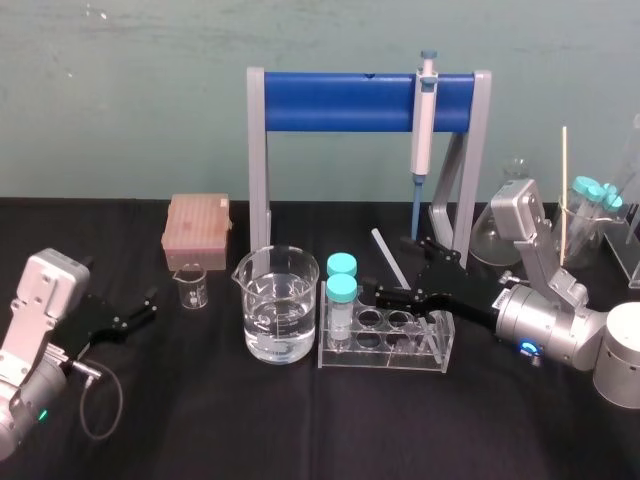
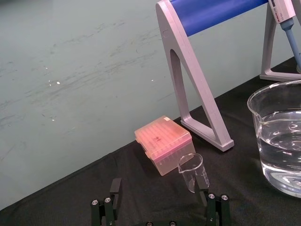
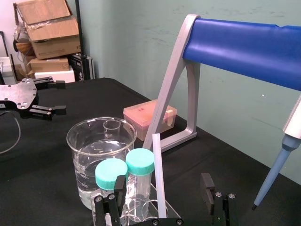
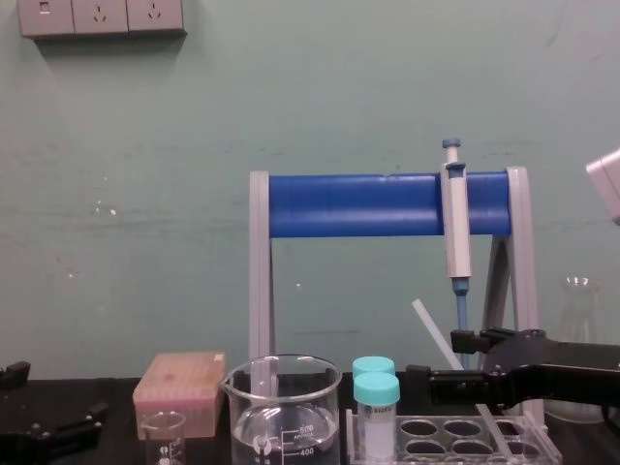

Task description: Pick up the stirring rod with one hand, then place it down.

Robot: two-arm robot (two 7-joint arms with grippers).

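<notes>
Two grippers are showing in the head view. The right gripper [image 1: 397,270] is reaching in over the clear rack [image 1: 432,358] near the middle of the bench, and the left gripper [image 1: 148,308] is idling by the left edge. The stirring rod [image 1: 383,245] is leaning up out of the rack's back row, slanting toward the big beaker [image 1: 278,320] of water. It is looking pencil-thin, straight and milky white.

Looking through the left wrist view, the left gripper's fingers [image 2: 115,186] are standing apart with nothing between them.

Looking through the right wrist view, the rod [image 3: 158,174] is rising between the right gripper's two fingers, which are spread wide and not touching it. It is standing nearer the finger [image 3: 118,184] beside the two capped tubes [image 3: 139,162]. Its lower end is dropping out of sight behind the gripper, probably into a well of the rack.

Seen from the chest, the rod [image 4: 426,320] is slanting up above the black fingers, with the hanging pipette [image 4: 456,232] just beside it.

To my mind the step in hand is the grasp. The fingers should be centring on the rod before closing, so that it is not pushed against the tubes. Smooth glass is likely to slip, so a firm, square pinch is needed, and the lift should be following the rod's own slant to clear the rack and the pipette.
</notes>
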